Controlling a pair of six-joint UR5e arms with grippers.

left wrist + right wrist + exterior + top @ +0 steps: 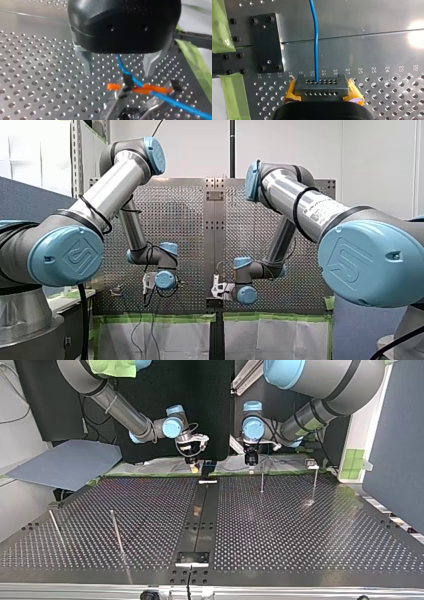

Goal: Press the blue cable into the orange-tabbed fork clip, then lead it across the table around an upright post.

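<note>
1. Your left pincer [118,68] stands wide open and holds nothing. Its metal fingers [86,62] straddle the blue cable [175,103] just above the orange-tabbed fork clip [140,88]. The cable crosses the clip at its orange tab [113,87], but I cannot tell whether it sits down in the fork. If it only lies on top, any pull from the other end will likely lift it out.
2. If you press down off-centre, a finger may land on the orange tab or the clip's body instead of the cable. That could bend the tab or jam the pincer against the worktop [300,540].
3. Your right pincer [322,83] looks closed on a dark block, which the cable runs into, between its yellow pads [291,91]. If that arm moves off before the cable is seated, the tension could drag the cable sideways out of the clip. If the grip is too loose, the block may slide out of the pads and the cable go slack.
4. In the top view both pincers hang near each other at the worktop's edge farthest from that camera. Sweeping the right arm across could bring the two arms into contact.
5. The upright post [262,480] nearest the left pincer is thin. You could pass it on the wrong side or knock it with the pincer, and a slack cable would likely slip off rather than wrap round.
</note>
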